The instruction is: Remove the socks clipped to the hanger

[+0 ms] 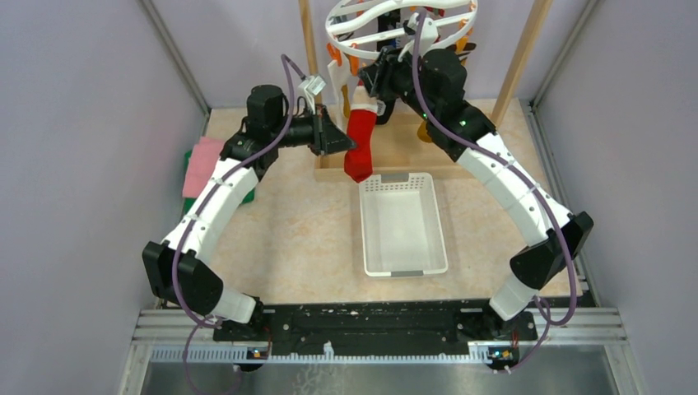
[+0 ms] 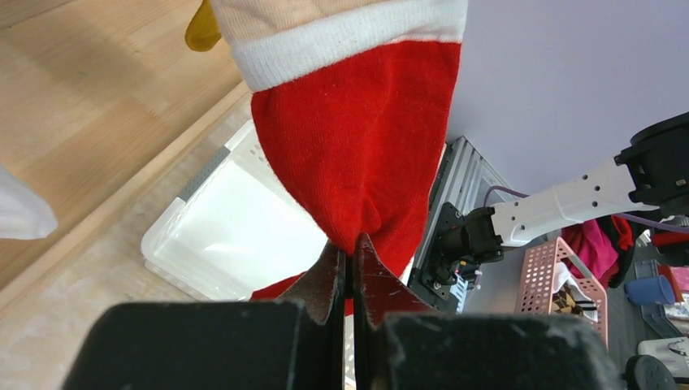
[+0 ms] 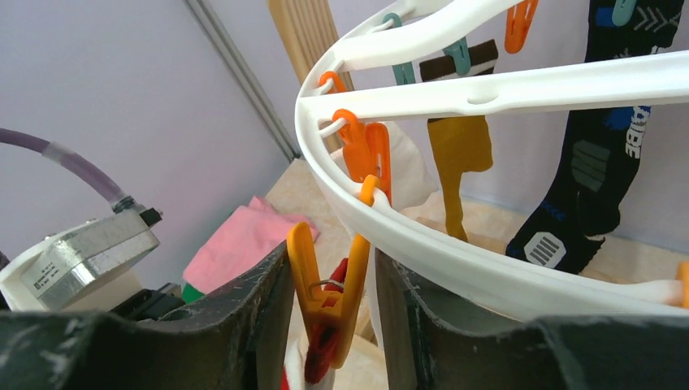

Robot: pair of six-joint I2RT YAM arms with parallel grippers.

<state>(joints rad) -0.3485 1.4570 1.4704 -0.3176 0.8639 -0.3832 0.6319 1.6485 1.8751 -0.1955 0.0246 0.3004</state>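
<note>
left fingers (image 2: pixel 325 280) pinch red sock (image 2: pixel 357 154), white cuff | right fingers (image 3: pixel 268 317) flank orange clip (image 3: pixel 325 305)

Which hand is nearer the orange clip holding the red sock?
Right. The right hand straddles the clip, one finger on each side. The left hand is lower down, pinching the sock at its lower part, well below the clip.
</note>
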